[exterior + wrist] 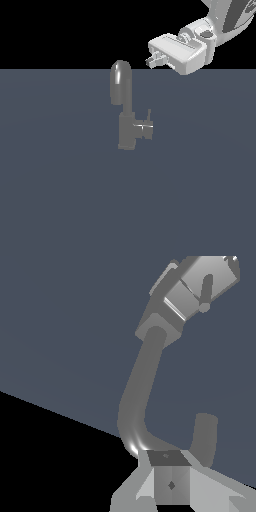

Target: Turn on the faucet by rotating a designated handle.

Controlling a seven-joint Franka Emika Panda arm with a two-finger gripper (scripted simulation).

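Claw [151, 61] aloft, fingers close together, nothing between them, well apart from faucet [125, 107] below. Faucet upright on grey floor [60, 190]; handle [146, 128] on its side toward exterior view's right, pin up.

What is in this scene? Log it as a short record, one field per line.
surface: flat blue-grey floor
faucet: small grey faucet, boxy body upright
spout: tall rounded arch rising above the body
handle: short side stub with a thin lever pin, on the exterior view's right of the body
gripper: raised above and to the exterior view's right of the faucet, apart from it
gripper state: looks shut, fingers close together
contact with handle: none
task status: handle not yet grasped
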